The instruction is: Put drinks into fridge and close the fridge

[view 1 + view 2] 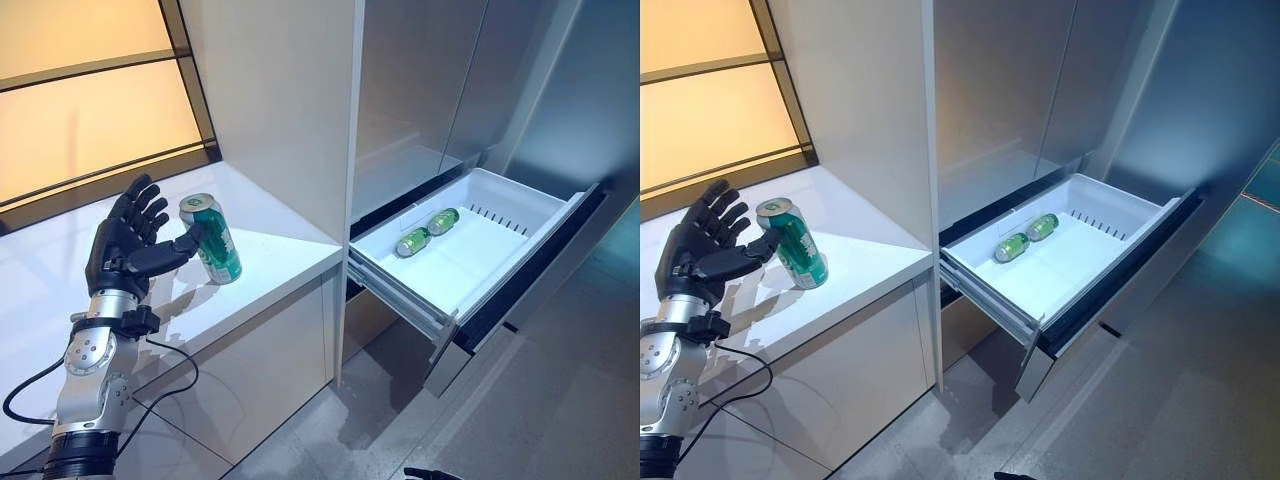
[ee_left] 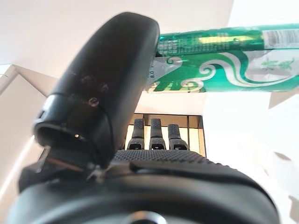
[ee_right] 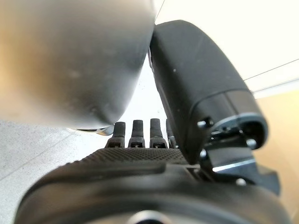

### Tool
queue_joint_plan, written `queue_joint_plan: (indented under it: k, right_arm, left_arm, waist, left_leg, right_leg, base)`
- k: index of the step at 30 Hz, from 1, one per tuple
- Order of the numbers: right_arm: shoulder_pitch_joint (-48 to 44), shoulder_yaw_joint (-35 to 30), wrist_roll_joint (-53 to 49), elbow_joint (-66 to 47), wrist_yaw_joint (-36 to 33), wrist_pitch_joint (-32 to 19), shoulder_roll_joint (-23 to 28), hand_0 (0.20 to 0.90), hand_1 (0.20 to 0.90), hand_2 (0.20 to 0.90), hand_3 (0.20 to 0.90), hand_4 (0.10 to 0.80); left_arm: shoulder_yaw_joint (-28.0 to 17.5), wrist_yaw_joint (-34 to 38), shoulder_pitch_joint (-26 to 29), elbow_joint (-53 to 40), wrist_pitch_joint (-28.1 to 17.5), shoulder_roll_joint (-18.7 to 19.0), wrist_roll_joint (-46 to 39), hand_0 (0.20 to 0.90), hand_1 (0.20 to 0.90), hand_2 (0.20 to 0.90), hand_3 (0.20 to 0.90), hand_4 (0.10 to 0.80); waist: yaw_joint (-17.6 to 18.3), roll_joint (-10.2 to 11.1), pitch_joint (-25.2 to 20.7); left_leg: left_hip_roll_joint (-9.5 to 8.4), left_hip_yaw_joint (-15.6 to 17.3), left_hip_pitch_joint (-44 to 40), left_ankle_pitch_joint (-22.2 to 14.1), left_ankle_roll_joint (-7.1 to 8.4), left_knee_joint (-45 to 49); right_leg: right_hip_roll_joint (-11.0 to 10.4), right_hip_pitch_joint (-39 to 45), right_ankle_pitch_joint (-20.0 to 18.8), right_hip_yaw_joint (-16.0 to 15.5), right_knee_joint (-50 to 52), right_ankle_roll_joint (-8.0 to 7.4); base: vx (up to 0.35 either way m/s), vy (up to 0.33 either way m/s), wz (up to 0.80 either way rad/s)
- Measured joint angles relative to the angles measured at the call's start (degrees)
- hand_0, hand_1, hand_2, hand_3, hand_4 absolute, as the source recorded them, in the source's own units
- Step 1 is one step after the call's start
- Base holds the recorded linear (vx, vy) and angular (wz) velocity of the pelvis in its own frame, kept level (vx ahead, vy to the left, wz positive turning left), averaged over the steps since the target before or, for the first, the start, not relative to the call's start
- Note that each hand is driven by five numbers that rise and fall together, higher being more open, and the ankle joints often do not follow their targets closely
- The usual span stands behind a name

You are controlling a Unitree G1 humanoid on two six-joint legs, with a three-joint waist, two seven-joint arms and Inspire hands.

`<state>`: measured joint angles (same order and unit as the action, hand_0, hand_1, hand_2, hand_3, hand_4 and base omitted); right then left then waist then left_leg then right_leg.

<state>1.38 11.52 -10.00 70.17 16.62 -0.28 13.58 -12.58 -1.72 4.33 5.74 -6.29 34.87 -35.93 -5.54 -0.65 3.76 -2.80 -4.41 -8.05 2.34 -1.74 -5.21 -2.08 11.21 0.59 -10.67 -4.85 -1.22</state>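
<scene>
Looking down, the head views show the left hand [image 1: 125, 250] open, thumb touching an upright green can [image 1: 211, 238] on the counter [image 1: 270, 255]; two cans [image 1: 1025, 238] already lie in the open drawer [image 1: 1120, 215]. Left wrist view: thumb against can, fingers [image 2: 152, 135] straight. Right wrist view: the right hand [image 3: 140, 158] idles, fingers straight. One can and closing remain.

left hand [image 1: 695, 262] spread open, thumb touching a green can [image 1: 793, 244] upright on the white desk [image 1: 855, 262]; two cans [image 1: 1025, 238] lie in the open fridge drawer [image 1: 1110, 212].
</scene>
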Motion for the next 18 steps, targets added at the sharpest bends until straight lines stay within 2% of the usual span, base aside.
queue_joint_plan:
  k: [8,18]
  right_arm:
    - [-0.15,-0.04,-0.04,-0.45,0.0,0.32,-0.02,0.9,0.9,0.9,0.9,0.8]
    - [-0.19,-0.17,-0.11,-0.58,0.01,0.32,-0.03,0.9,0.9,0.9,0.9,0.8]
  left_arm:
    - [0.16,-1.59,0.21,0.07,1.26,2.14,-0.01,0.9,0.9,0.9,0.9,0.8]
    - [0.19,-1.79,0.96,0.6,2.67,2.25,-0.24,0.9,0.9,0.9,0.9,0.8]
  waist:
    - [1.43,-0.15,0.1]
    - [2.67,-0.31,0.2]
  left_leg:
    - [0.12,0.63,-0.12,0.06,-0.1,0.0]
    - [0.26,1.85,-0.81,-0.19,0.0,-0.01]
  right_leg:
    - [0.05,-0.15,-0.07,0.51,0.0,0.07]
    - [0.13,-0.03,-0.1,1.86,-0.01,0.09]
  base:
    - [0.006,0.002,-0.03]
    - [0.02,0.005,-0.07]
